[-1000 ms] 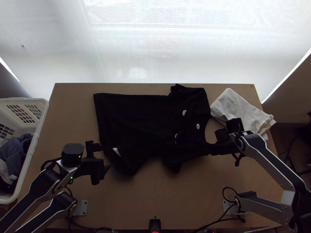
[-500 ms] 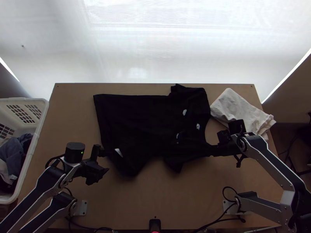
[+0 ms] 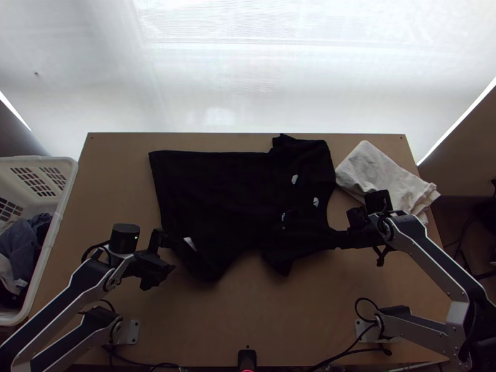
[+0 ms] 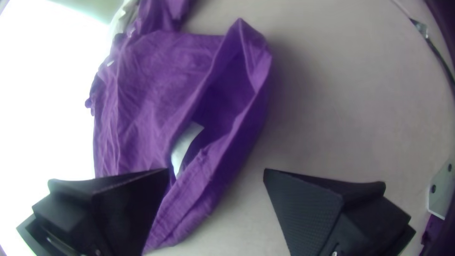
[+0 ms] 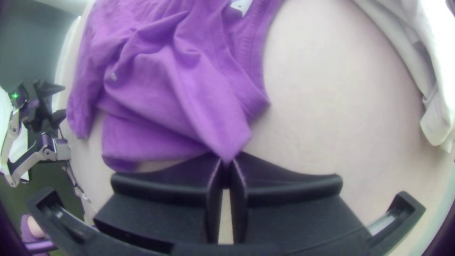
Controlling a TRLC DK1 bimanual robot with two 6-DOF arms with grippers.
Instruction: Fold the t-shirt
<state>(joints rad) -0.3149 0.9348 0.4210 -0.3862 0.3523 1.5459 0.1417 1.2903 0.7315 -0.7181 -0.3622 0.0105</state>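
Note:
In the top view the black t-shirt [image 3: 217, 192] lies spread with some creases, its hem side toward the left. My left gripper [image 3: 167, 255] is at its near left corner, and my right gripper [image 3: 341, 239] is at the shoulder end on the right. The left wrist view shows the shirt [image 4: 156, 85] as purple, its hem gaping around a white tag [image 4: 186, 144]; my left gripper [image 4: 217, 175] stands open, one finger over the cloth and the other beyond its edge. In the right wrist view my right gripper [image 5: 227, 166] is shut on a pinched tip of the shirt [image 5: 189, 95].
A folded white cloth [image 3: 387, 177] lies at the table's far right, close to the right arm. A white basket [image 3: 59, 217] with clothes inside stands left of the table [image 3: 266, 322]. A small black device [image 3: 247, 358] sits at the near edge.
My left gripper has turned and shifted slightly at the shirt's near left corner, and the cloth and tag there moved a little. The right gripper has barely moved.

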